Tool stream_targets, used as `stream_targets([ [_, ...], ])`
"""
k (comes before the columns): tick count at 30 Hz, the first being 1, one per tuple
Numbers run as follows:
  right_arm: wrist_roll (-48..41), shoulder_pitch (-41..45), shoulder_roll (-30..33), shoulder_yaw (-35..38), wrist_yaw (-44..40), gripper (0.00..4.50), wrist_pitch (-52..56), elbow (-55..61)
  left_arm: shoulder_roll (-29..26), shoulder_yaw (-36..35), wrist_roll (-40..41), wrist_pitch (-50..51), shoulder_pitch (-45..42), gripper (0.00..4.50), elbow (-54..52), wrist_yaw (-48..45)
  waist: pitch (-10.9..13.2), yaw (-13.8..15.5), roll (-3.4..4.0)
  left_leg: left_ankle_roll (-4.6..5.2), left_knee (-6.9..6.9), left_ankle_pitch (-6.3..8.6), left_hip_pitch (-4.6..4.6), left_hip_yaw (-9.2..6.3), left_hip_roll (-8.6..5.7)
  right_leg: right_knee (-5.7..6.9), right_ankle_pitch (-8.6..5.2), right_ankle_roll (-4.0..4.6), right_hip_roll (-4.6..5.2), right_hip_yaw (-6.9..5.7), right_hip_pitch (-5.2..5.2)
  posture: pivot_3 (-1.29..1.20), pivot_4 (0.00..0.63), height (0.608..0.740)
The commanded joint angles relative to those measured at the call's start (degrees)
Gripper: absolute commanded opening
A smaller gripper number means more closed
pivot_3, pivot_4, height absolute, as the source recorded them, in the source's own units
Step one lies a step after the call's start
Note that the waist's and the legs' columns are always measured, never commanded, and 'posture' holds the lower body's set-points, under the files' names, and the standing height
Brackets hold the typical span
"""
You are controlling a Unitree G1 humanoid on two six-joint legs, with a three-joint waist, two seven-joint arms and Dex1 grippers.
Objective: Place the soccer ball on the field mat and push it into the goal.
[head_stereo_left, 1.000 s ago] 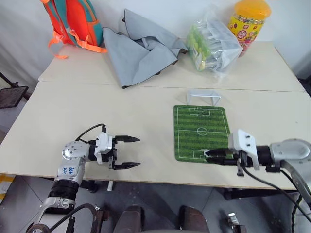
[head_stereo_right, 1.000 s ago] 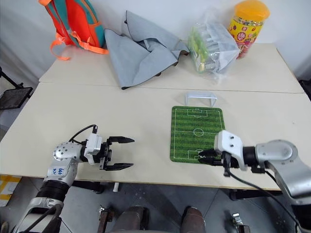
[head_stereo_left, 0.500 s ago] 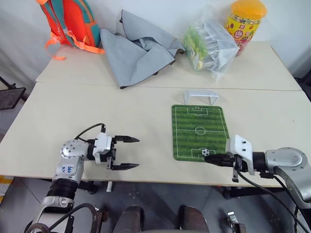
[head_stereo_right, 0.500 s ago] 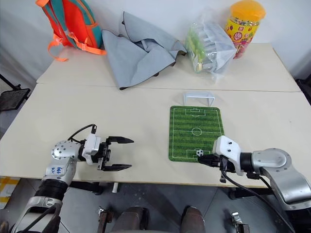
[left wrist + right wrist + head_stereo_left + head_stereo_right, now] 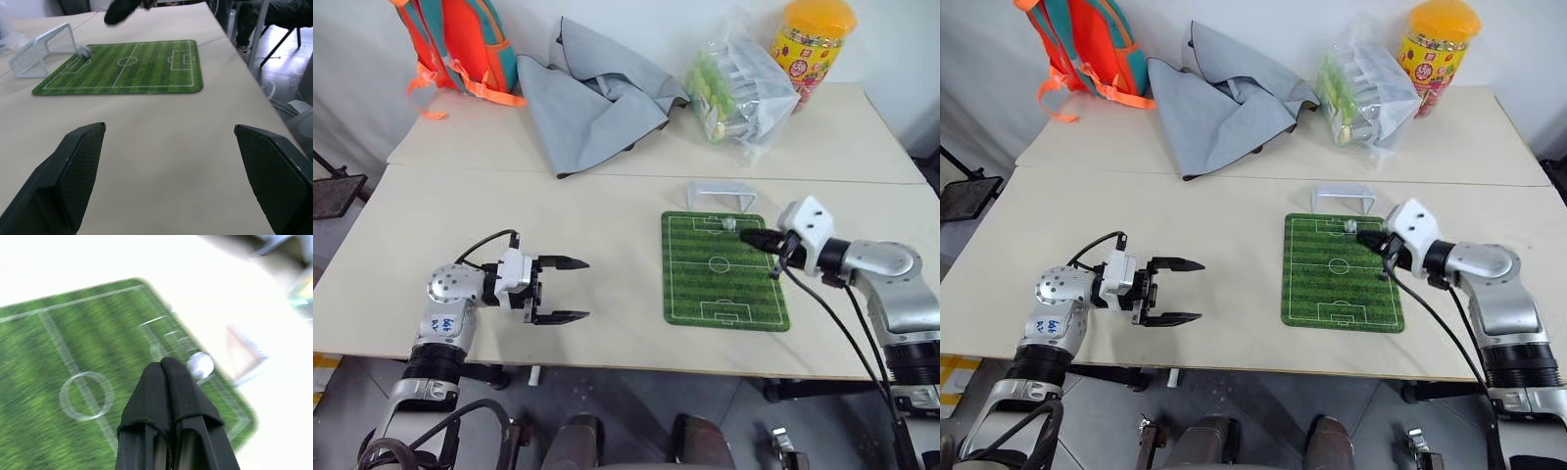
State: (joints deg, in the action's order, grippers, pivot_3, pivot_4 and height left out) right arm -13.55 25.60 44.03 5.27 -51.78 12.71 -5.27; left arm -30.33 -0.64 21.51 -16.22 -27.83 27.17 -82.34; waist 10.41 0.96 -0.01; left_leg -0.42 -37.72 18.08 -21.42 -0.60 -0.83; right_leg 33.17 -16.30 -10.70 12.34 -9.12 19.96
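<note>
Soccer ball (image 5: pixel 729 224) lies just beyond the right gripper (image 5: pixel 750 236), jaws pressed together. Field mat (image 5: pixel 722 270) runs lengthwise toward the goal (image 5: pixel 722 194). Left gripper (image 5: pixel 570 290) jaws spread.

No text can be read with any certainty. The yellow jar (image 5: pixel 811 47) carries a colourful printed label, too small to make out. The left arm's wrist housing (image 5: pixel 444 328) bears small blue markings, likewise illegible.

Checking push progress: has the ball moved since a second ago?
Yes. The ball went up the mat from its near end to the far end, just short of the goal.
</note>
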Motion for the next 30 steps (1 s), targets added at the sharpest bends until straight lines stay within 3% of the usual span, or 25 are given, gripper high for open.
stream_targets([
  [1, -3.27, -1.42, 1.17, 4.51, 0.86, 0.03, 2.50, 6.02, 0.76, -0.69, -0.56, -1.71, -1.88, 4.50, 1.70, 1.23, 0.00, 0.05, 0.00, 0.00, 0.00, 0.00, 0.00, 0.00, 0.01, 0.00, 0.00, 0.00, -0.01, 0.00, 0.00, 0.00, 0.150, 0.740],
  [7, -3.19, -8.54, 5.71, 9.44, -1.33, 0.03, 1.54, 5.40, 2.65, -2.11, -2.13, -2.82, -4.18, 4.50, 5.78, 7.27, 0.01, 0.37, -0.01, 0.04, -0.04, 0.02, -0.03, 0.01, -0.04, -0.05, 0.00, 0.00, 0.02, 0.01, -0.04, 0.00, 0.150, 0.740],
  [10, -1.97, -12.46, 8.42, 11.51, -3.72, 0.03, -2.43, -0.19, 3.05, -3.41, -1.75, -1.08, -4.37, 4.50, 6.02, 11.06, 0.01, 0.24, -0.01, 0.04, -0.04, 0.02, -0.02, 0.07, -0.02, -0.05, 0.00, 0.00, 0.01, 0.03, -0.03, 0.00, 0.150, 0.740],
  [13, -3.29, -14.89, 10.28, 13.75, -9.31, 0.61, -9.52, -8.02, 2.68, -4.74, -1.55, 2.36, -3.42, 4.50, 5.47, 15.40, 0.01, 0.14, -0.02, 0.04, -0.03, 0.02, 0.02, 0.07, -0.01, -0.06, 0.00, 0.00, 0.01, 0.02, -0.06, 0.00, 0.150, 0.740],
  [17, -5.01, -13.96, 11.99, 15.21, -17.67, 1.98, -18.22, -18.68, 0.70, -5.78, -3.68, 1.72, 0.11, 4.50, 5.67, 18.80, 0.01, -1.06, -0.01, 0.04, 0.00, 0.02, 0.15, 0.14, 0.01, -0.06, 0.00, 0.00, 0.01, 0.06, -0.13, 0.00, 0.150, 0.740],
  [21, -7.04, -12.26, 14.61, 15.04, -26.55, 3.22, -18.66, -27.03, 0.50, -8.15, 0.59, 5.25, 0.72, 4.50, 2.82, 17.33, 0.02, -1.22, -0.03, 0.05, -0.03, 0.02, 0.19, 0.18, 0.02, -0.08, 0.00, 0.00, 0.01, 0.09, -0.17, 0.00, 0.150, 0.740],
  [25, -6.85, -8.69, 15.87, 14.73, -28.53, 4.49, -18.60, -33.23, -0.74, -9.02, 0.76, 4.96, -0.22, 4.50, 5.38, 15.07, 0.02, -1.20, -0.03, 0.04, -0.13, 0.02, 0.20, 0.16, 0.07, -0.08, 0.00, 0.00, -0.01, 0.08, -0.22, 0.00, 0.150, 0.740],
  [30, -7.71, -10.23, 16.67, 15.87, -31.84, 4.49, -19.25, -35.02, -2.84, -10.53, 1.84, 5.66, 0.83, 4.50, 4.99, 11.94, 0.02, -1.16, -0.02, 0.02, -0.10, 0.03, 0.19, 0.15, 0.09, -0.09, 0.00, 0.00, -0.03, 0.06, -0.21, 0.00, 0.150, 0.740],
])
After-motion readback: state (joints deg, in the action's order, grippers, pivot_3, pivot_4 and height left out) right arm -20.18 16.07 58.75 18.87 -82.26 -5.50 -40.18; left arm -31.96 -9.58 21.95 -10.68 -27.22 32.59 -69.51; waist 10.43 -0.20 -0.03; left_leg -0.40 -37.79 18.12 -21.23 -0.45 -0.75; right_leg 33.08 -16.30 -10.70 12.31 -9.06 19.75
